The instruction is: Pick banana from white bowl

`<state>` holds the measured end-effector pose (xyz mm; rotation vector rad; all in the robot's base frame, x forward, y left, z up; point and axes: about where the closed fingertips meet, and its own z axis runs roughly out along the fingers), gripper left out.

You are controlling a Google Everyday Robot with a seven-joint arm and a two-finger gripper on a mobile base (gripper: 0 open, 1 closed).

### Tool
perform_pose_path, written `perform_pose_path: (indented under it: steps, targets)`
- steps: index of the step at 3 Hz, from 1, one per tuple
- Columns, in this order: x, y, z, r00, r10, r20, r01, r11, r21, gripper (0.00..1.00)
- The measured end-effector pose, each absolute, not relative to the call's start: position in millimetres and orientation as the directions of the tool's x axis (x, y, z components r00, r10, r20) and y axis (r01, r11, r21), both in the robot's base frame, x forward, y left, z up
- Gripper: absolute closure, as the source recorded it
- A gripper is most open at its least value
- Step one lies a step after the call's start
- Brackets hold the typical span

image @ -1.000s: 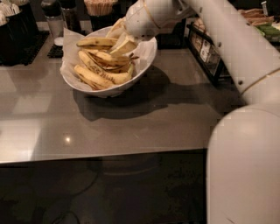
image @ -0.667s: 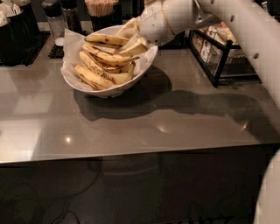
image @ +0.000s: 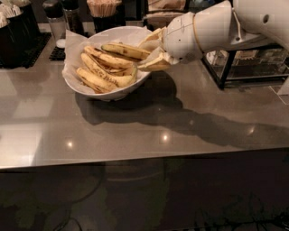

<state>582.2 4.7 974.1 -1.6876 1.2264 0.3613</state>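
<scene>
The white bowl (image: 90, 92) stands at the back of the grey counter, lined with crumpled white paper and holding a pile of speckled yellow bananas (image: 101, 74). The banana (image: 124, 50), long with dark tips, lies across the top of the pile. Its right end sits between my fingers. My gripper (image: 152, 53) reaches in from the right over the bowl's right rim. One cream finger (image: 153, 38) is above the banana's end and the other is below it, closed on it. The white wrist (image: 187, 34) stretches away to the right.
A black wire rack (image: 246, 63) stands right of the bowl behind my arm. Dark containers (image: 18, 27), a shaker (image: 56, 20) and a cup of stirrers (image: 104, 11) line the back edge. The grey counter (image: 135, 131) runs forward to its front edge.
The gripper has drawn back from the middle of the pile to the bowl's right rim, with the top banana's end in it. The arm has swung right.
</scene>
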Motion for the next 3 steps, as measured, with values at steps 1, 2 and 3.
perform_pose_path:
  steps: [1,2,3]
  targets:
    - [546.5,-14.4,977.8,0.371,-0.602,-0.707,-0.842,0.104,-0.53,1.0]
    - [515.0,-27.9,977.3,0.312,-0.623,-0.717,-0.833,0.183,-0.522,1.0]
    - [511.2,-34.0,973.3,0.297,-0.63,-0.718,-0.835,0.194,-0.515,1.0]
